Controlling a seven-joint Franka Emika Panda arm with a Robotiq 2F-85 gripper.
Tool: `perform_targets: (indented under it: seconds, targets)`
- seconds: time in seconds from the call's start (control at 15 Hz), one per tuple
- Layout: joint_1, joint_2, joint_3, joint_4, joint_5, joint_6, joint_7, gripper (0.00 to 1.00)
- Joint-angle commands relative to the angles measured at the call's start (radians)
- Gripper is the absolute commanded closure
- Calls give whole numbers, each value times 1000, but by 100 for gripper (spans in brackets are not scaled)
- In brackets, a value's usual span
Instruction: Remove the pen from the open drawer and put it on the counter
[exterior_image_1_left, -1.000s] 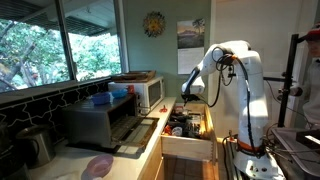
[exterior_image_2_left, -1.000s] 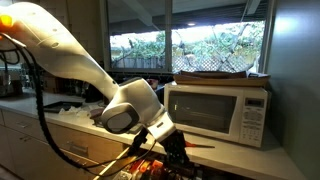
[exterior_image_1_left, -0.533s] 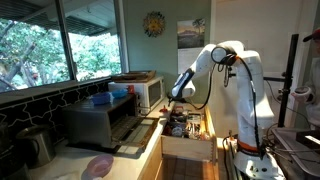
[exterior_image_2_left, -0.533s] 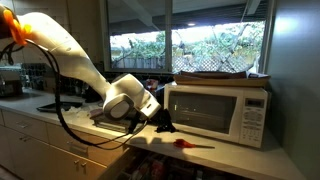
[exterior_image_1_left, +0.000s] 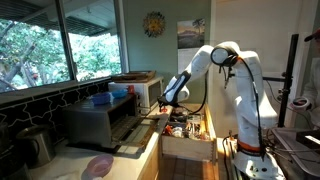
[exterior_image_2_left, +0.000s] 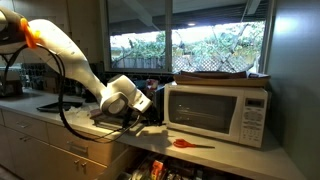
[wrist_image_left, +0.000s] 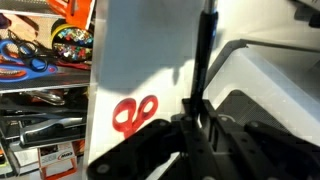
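Claw: we see the black two-fingered gripper (wrist_image_left: 196, 118) closed on the thin dark pen (wrist_image_left: 204, 55), which stands up between its fingers in the wrist view.
Pen: held above the pale cream kitchen counter (wrist_image_left: 140, 50), not yet touching it as far as we can judge, and clear of the pale wooden open drawer (exterior_image_1_left: 190, 150).
Neighbours: red-handled scissors (wrist_image_left: 133, 113) lie on the counter just beside the claw; the white microwave (exterior_image_2_left: 220, 110) stands close.
Stage: we judge the carry nearly done; lowering and release remain.
Risk: released from height, the round pen may roll over the edge into the drawer; a careless descent could knock the scissors or brush the microwave.
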Motion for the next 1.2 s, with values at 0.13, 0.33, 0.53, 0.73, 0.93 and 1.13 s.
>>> perform_targets:
  seconds: [0.13, 0.33, 0.53, 0.73, 0.93, 1.13]
  targets:
    - [43, 101, -17, 40, 3, -24, 18, 97]
    - [12, 137, 15, 62, 16, -37, 21, 97]
    - [-17, 167, 40, 93, 24, -58, 23, 97]
    - [-31, 192, 40, 120, 25, -86, 26, 61]
    - [-37, 173, 13, 116, 18, -91, 22, 39]
    - [-47, 85, -31, 64, -16, -95, -29, 17]
